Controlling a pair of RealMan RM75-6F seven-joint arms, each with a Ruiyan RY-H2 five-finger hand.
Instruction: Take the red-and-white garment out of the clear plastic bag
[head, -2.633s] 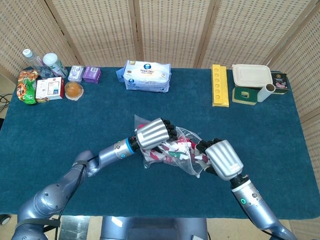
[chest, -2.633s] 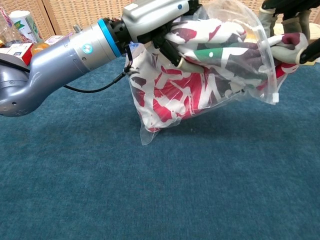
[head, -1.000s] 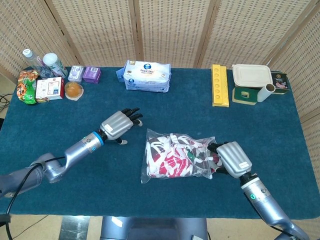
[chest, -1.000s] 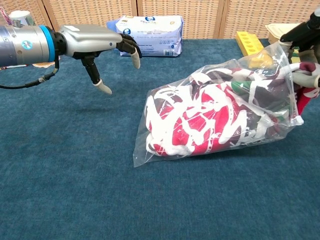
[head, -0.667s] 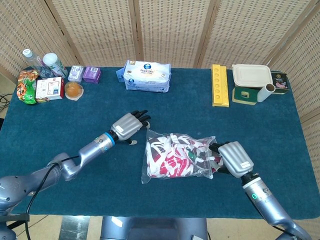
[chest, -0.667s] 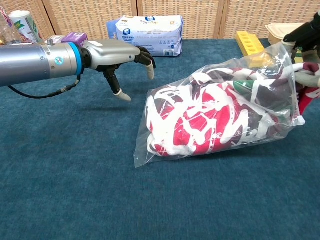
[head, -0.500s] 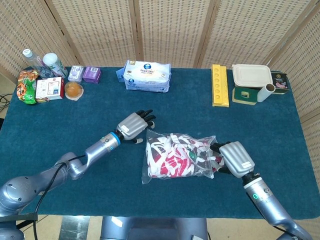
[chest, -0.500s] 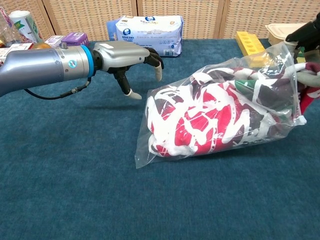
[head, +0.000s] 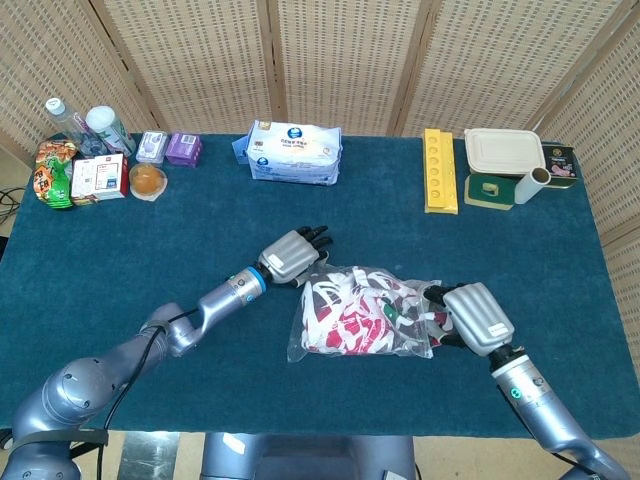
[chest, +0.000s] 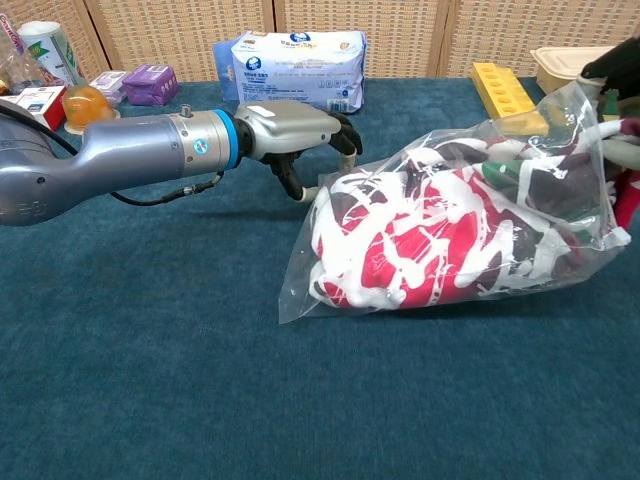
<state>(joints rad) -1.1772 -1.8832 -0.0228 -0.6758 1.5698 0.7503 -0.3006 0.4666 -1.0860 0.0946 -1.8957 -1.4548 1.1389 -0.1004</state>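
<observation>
The clear plastic bag (head: 330, 345) lies on its side on the blue table, its mouth toward my right. The red-and-white garment (head: 345, 318) fills it and is bunched up inside (chest: 420, 235). My left hand (head: 295, 255) hovers at the bag's closed left end with its fingers (chest: 345, 135) spread and curved down, right at the plastic with the bag's far left corner between them. My right hand (head: 478, 318) sits at the bag's mouth and grips the fabric that sticks out there (chest: 625, 190). In the chest view only its dark fingers (chest: 612, 68) show at the frame edge.
A pack of wipes (head: 294, 152) lies at the back centre. A yellow tray (head: 439, 170), a lidded box (head: 503, 150) and a roll (head: 530, 185) stand back right. Bottles, snack packs and small boxes (head: 98, 165) crowd the back left corner.
My left hand has moved right across the table up to the bag's closed end. The bag has slid slightly right. My right hand has kept its hold at the mouth.
</observation>
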